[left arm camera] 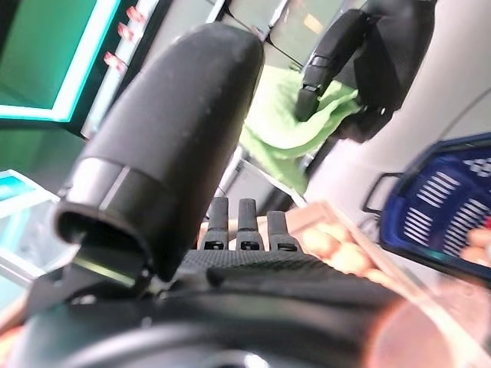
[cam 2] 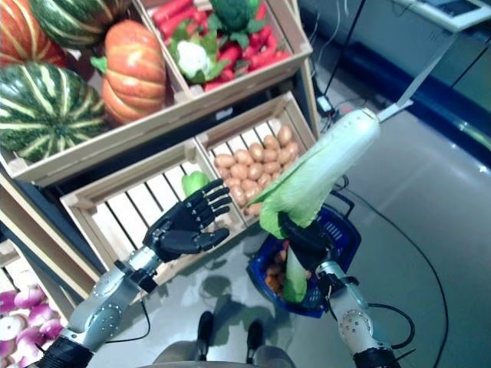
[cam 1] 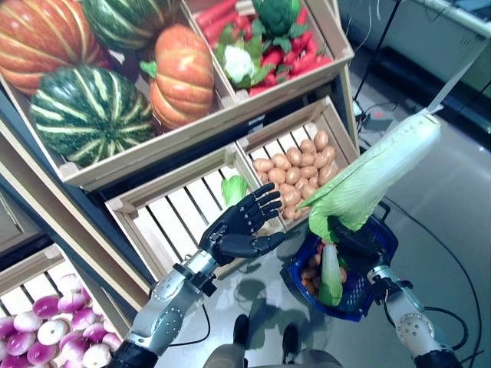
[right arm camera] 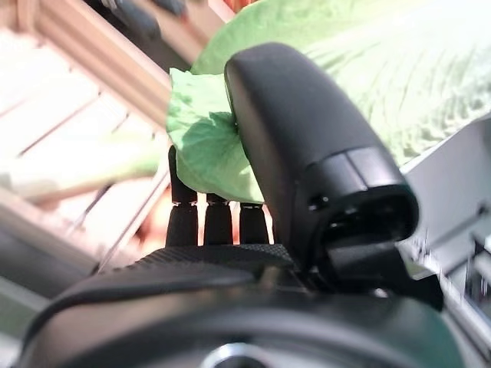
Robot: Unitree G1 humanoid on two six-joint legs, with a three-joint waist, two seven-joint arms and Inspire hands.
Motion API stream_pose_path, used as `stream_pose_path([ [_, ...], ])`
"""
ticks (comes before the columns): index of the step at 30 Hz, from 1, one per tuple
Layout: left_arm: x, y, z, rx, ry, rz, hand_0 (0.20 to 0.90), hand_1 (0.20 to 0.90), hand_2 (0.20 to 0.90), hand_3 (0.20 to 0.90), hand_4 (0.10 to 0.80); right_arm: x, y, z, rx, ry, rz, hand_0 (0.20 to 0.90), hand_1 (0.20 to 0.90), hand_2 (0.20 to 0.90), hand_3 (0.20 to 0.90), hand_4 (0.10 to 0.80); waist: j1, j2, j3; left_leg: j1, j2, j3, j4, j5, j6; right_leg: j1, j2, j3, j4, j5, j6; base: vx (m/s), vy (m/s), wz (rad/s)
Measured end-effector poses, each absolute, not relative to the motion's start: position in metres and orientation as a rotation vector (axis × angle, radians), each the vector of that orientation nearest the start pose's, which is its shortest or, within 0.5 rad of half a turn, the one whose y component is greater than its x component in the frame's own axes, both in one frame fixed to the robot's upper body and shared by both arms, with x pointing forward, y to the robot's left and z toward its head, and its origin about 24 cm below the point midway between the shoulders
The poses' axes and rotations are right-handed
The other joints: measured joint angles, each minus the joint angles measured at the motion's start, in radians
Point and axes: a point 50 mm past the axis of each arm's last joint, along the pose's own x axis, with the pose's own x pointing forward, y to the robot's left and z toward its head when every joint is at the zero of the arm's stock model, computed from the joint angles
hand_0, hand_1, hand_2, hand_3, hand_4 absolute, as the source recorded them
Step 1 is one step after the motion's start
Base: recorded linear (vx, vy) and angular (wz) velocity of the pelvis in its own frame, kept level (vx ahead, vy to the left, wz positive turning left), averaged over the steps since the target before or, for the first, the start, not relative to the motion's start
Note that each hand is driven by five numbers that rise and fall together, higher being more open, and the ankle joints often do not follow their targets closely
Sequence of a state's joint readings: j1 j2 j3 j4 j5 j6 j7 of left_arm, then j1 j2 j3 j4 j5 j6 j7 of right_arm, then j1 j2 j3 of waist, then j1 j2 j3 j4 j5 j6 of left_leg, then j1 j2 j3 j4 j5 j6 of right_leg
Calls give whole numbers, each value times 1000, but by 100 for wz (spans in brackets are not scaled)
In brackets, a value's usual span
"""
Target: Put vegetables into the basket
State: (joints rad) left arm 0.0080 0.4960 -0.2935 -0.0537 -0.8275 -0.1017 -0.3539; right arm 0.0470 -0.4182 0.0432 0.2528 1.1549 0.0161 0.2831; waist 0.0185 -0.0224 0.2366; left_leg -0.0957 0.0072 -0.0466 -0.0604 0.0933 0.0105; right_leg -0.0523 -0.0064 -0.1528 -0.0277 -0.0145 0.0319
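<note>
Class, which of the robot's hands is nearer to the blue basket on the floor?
Right. The right hand, shut on a long leafy cabbage, is directly above the blue basket. The open left hand hovers off to the basket's left, by the crates.

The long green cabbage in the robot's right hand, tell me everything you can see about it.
The cabbage is long and pale green, whitish at its upper end, with frilly leaves at the lower end. The right hand grips that leafy end, holding it tilted up and away above the blue basket. Nothing else touches it.
</note>
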Motion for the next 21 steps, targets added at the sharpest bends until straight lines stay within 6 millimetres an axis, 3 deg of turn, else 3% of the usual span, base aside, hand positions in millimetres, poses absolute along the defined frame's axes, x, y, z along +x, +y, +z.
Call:
stream_pose_path([
  [2,240,162,66,-347,-68,-582,900,900,900,900,800,239,-239,3,807,121,44,300,300,300,300,400,1,1,40,-40,-1,-2,24,0,0,-35,0,4,21,-1,-1,-192,-39,8],
  [5,256,171,98,-303,-259,-553,900,900,900,900,800,267,-264,21,913,-23,-83,300,300,300,300,400,11,8,148,-180,-3,-5,125,-4,-7,-164,2,4,109,-7,-6,-241,-62,9],
  [8,272,181,125,-263,-385,-505,900,900,900,900,800,291,-276,43,967,-124,-159,300,300,300,300,400,28,17,257,-250,-1,-6,188,-5,-8,-242,3,3,195,-22,-15,-112,-32,7],
  [15,281,185,142,-305,-472,-460,900,900,900,900,800,315,-279,51,1017,-112,-244,300,300,300,300,400,58,14,285,-450,-20,-25,347,-28,-24,-477,-34,-16,454,-101,-32,-88,-40,10],
  [21,283,183,145,-326,-484,-463,900,900,900,900,800,329,-284,57,1063,-92,-326,300,300,300,300,400,77,9,286,-638,-44,-35,574,-101,-24,-658,-66,-21,684,-184,-40,-5,-31,9],
])
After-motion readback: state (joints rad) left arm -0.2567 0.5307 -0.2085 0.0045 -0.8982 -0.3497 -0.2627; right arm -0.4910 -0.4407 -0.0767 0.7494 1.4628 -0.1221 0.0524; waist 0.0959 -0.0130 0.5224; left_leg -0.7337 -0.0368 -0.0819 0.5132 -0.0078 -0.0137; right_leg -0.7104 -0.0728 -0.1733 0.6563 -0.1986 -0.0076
